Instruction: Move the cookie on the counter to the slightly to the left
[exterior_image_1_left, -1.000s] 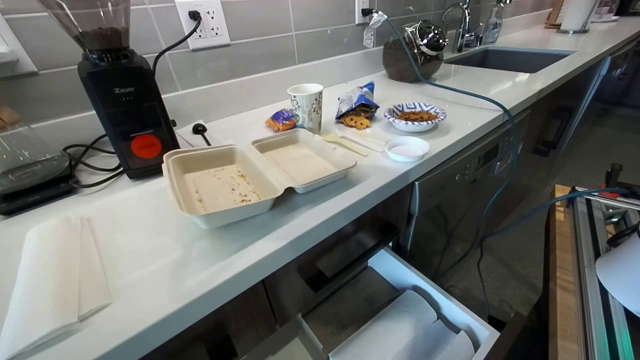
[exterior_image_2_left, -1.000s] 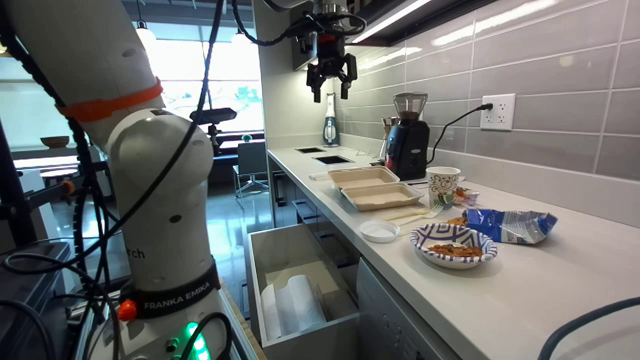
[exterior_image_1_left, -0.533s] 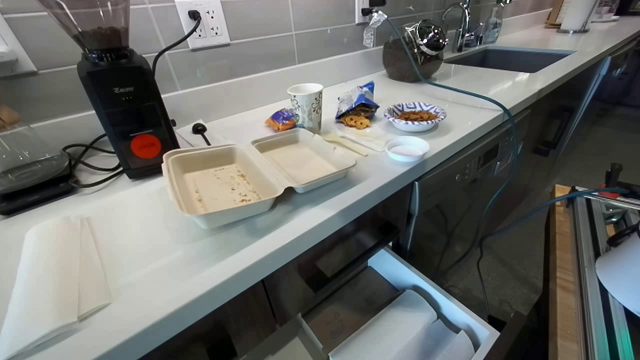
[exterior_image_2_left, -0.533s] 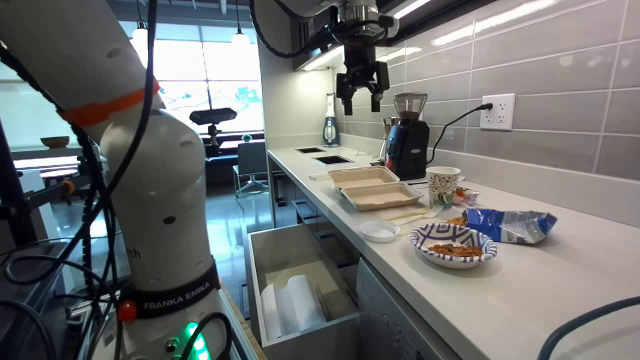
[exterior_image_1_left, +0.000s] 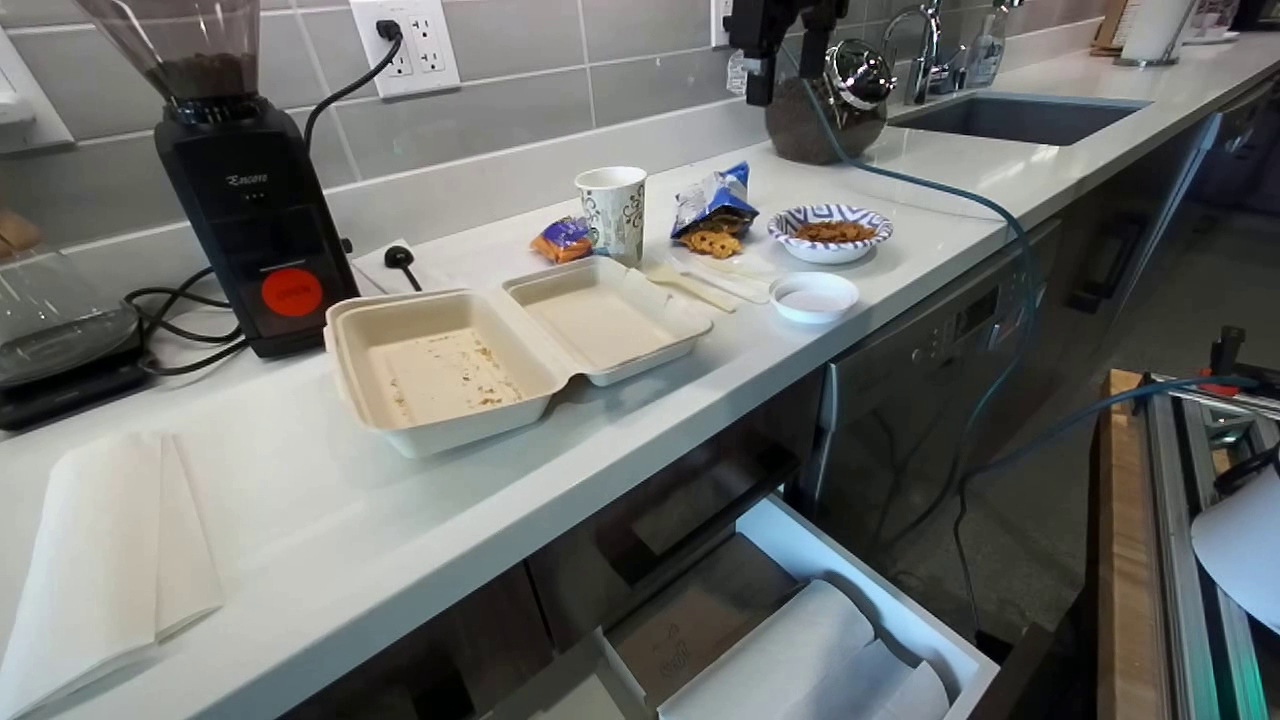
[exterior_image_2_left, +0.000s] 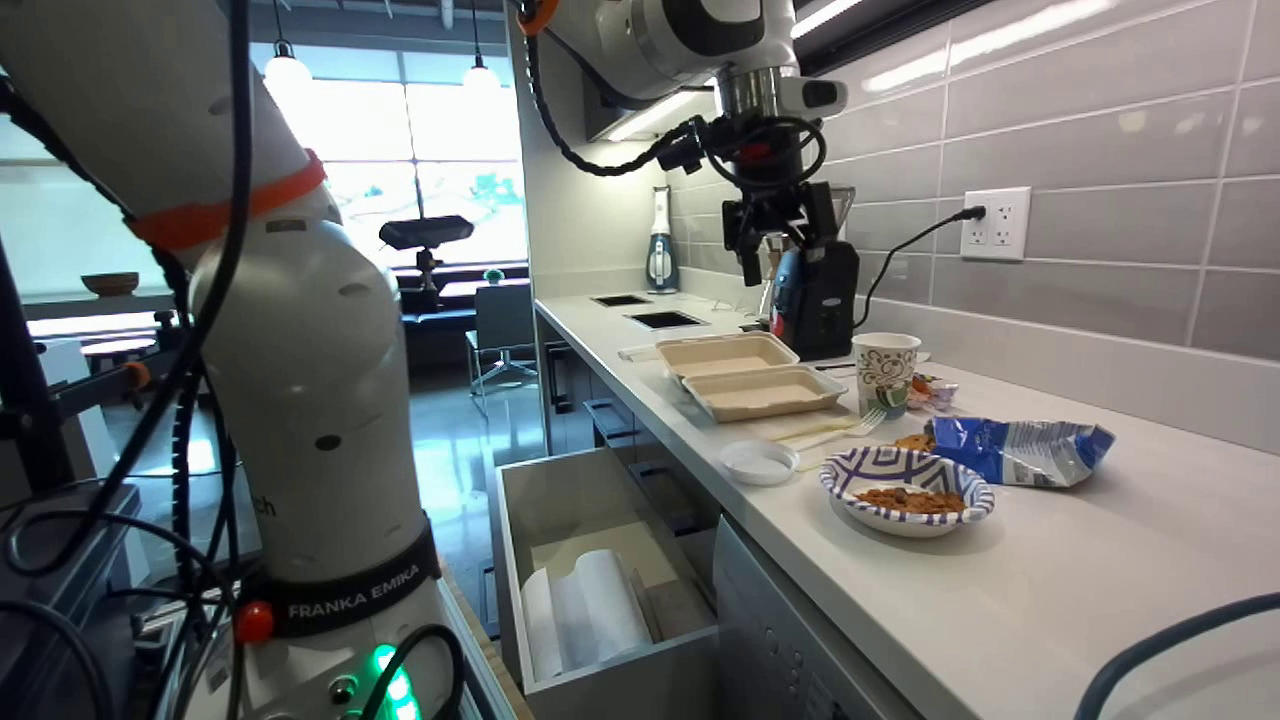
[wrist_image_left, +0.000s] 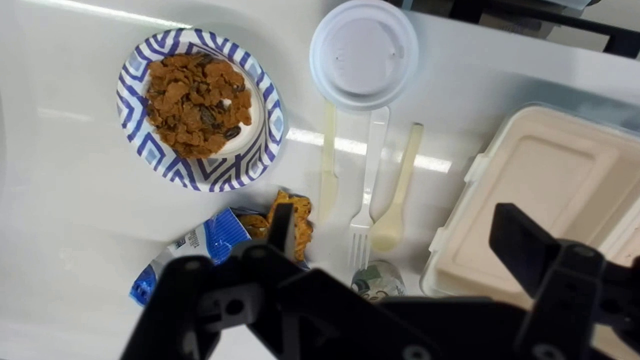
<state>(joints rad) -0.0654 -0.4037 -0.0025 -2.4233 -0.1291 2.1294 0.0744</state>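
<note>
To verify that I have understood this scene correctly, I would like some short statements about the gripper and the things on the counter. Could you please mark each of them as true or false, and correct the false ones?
1. The gripper is open. True.
2. The fork lies between the knife and the spoon. True.
3. The gripper is holding the spoon. False: the gripper holds nothing, and the spoon lies on the counter.
4. The cup stands upright, close to the food box. True.
5. The food box is closed. False: it lies open.
6. The knife is bright red. False: it is pale.
</note>
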